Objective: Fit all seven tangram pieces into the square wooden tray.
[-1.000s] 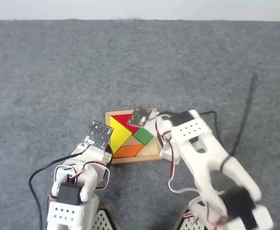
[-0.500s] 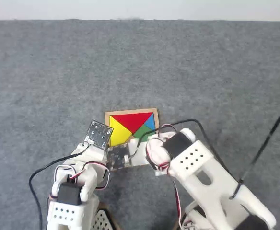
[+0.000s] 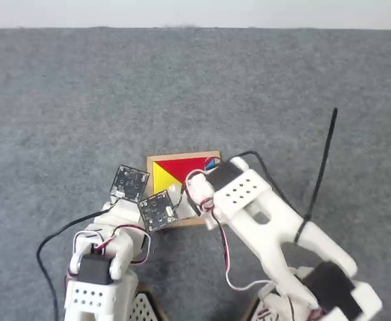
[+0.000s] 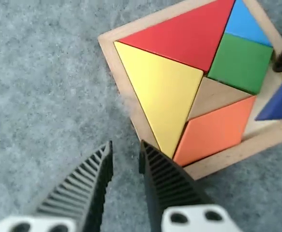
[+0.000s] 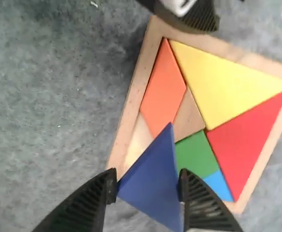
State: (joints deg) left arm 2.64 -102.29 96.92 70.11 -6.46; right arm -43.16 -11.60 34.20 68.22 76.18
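Observation:
The square wooden tray [image 3: 182, 156] lies in front of both arms. In it sit a red triangle [image 5: 242, 140], yellow triangle [image 5: 223, 82], orange parallelogram [image 5: 162, 92], green square [image 5: 195, 153], light blue triangle [image 5: 218, 184] and a small wood-coloured triangle [image 5: 187, 118]. My right gripper [image 5: 148, 186] is shut on a dark blue triangle [image 5: 153, 179], held tilted over the bare patch of tray floor [image 5: 138, 140] beside the orange piece. My left gripper [image 4: 125, 150] hangs over the carpet just outside the tray's rim [image 4: 117, 67], open by a narrow gap, holding nothing.
Grey carpet [image 3: 82, 100] covers the table all around the tray. The right arm [image 3: 256, 207] stretches across the tray's near right part. The left gripper's fingertips [image 5: 189, 12] stand close to the tray corner by the orange piece.
The right gripper moved in from beside the tray's near right corner, bringing the dark blue triangle over the tray. The left arm shifted slightly to the left.

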